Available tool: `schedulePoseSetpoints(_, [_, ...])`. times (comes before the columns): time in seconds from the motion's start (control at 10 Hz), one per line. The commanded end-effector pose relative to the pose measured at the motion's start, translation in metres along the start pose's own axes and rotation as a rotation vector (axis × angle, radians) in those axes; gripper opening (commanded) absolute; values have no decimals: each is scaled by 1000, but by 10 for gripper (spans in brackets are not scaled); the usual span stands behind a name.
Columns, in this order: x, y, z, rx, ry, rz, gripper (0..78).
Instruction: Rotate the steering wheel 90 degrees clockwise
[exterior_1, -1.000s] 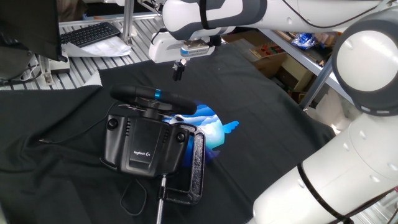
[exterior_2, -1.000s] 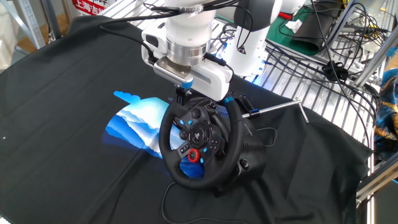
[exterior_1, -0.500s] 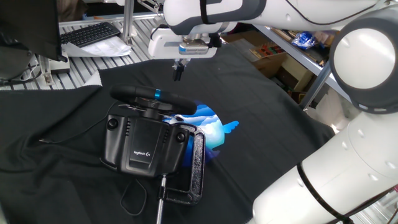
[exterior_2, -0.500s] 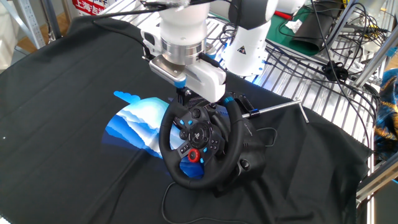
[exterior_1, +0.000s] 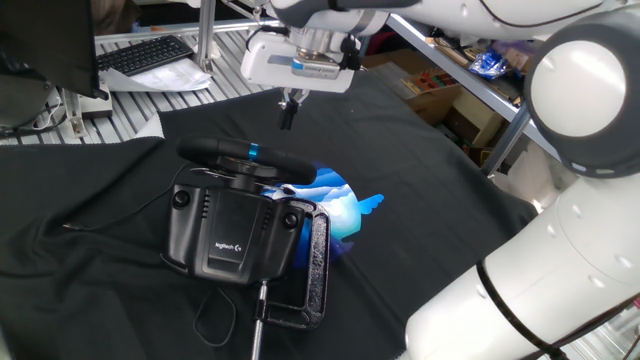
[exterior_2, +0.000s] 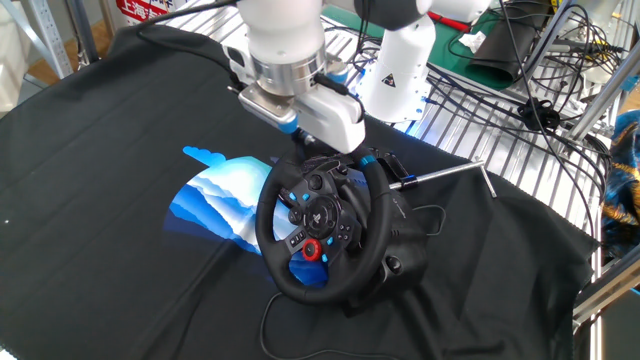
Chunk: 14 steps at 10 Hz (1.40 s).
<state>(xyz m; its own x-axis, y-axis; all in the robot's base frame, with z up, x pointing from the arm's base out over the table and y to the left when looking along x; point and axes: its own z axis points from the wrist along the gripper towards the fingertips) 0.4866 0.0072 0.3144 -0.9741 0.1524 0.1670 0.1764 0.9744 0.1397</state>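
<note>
Sitting on its base (exterior_1: 232, 232), which a clamp (exterior_1: 312, 272) grips but does not pin to the tabletop (exterior_1: 420, 180), the wheel (exterior_2: 322, 226) looks rigid and should turn on its hub with some resistance; its grippy rim is the place to push or pinch. The tool (exterior_1: 287, 110) hangs above the wheel's top edge, narrow, holding nothing; whether fully closed I cannot tell. A blue print (exterior_2: 222, 198) lies beside the wheel, a cable (exterior_2: 300, 310) in front; neither blocks the rim.
</note>
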Motion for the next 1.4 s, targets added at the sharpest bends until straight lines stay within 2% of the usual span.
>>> schedulePoseSetpoints(0.1, [4,7,-1,-19,22,12,0])
schedulePoseSetpoints(0.4, [10,15,0,-28,29,21,0])
schedulePoseSetpoints(0.5, [15,27,0,-41,31,22,0])
schedulePoseSetpoints(0.6, [18,34,-1,-37,33,61,0])
schedulePoseSetpoints(0.8, [22,41,0,-19,58,183,0])
schedulePoseSetpoints(0.9, [22,41,0,10,57,228,0])
schedulePoseSetpoints(1.0, [22,41,0,63,45,255,0])
schedulePoseSetpoints(1.1, [22,41,0,156,30,299,0])
schedulePoseSetpoints(1.2, [22,41,0,160,32,319,0])
schedulePoseSetpoints(1.4, [22,41,0,199,25,448,0])
